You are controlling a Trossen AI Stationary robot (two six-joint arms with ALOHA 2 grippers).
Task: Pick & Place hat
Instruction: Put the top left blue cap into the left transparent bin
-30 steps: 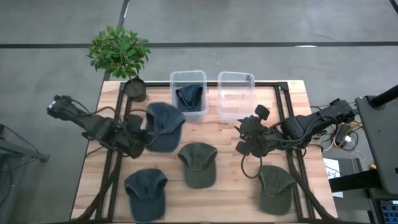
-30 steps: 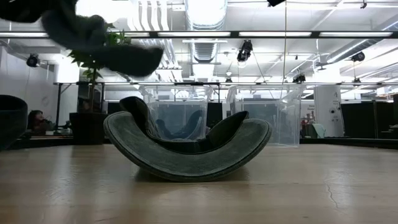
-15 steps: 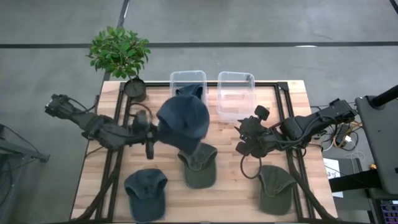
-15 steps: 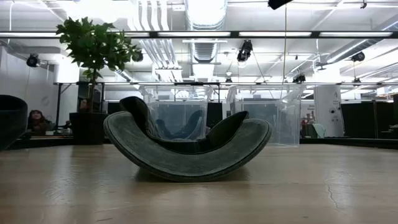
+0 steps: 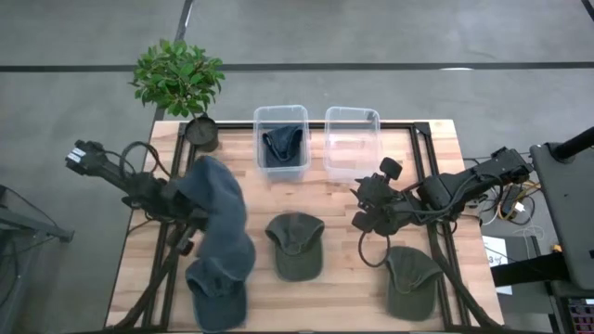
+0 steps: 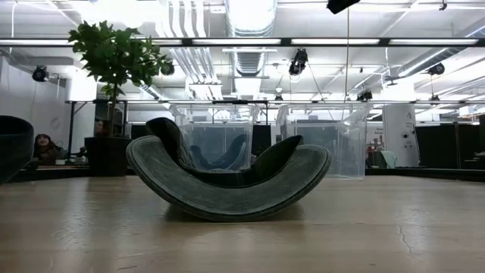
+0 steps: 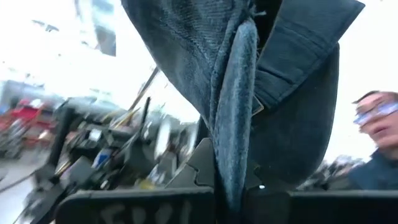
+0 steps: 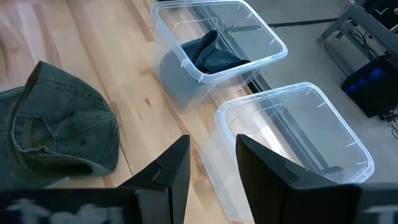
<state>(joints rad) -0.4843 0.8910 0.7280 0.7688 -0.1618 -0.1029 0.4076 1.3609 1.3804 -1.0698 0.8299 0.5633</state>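
The high view shows the left gripper [image 5: 186, 215] pinching a blue hat [image 5: 218, 218] above the table's [image 5: 427, 148] left side; the low view misses both. 1 bin [image 5: 281, 136] holds a blue hat, the other bin [image 5: 351, 139] nothing. The right gripper [image 8: 211, 165] hangs spread near them.

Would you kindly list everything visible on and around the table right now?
Blue hats: three; one in the left bin, one hanging from the left hand, one at the table's front left.
Green hats: two; one mid-table, one front right.
Clear bins: two, at the table's back; right bin empty.
Potted plant: one, green, back-left corner.
Person: one, in the left wrist view.
Left hand: shut on a blue hat.
Right hand: open, mid-right.
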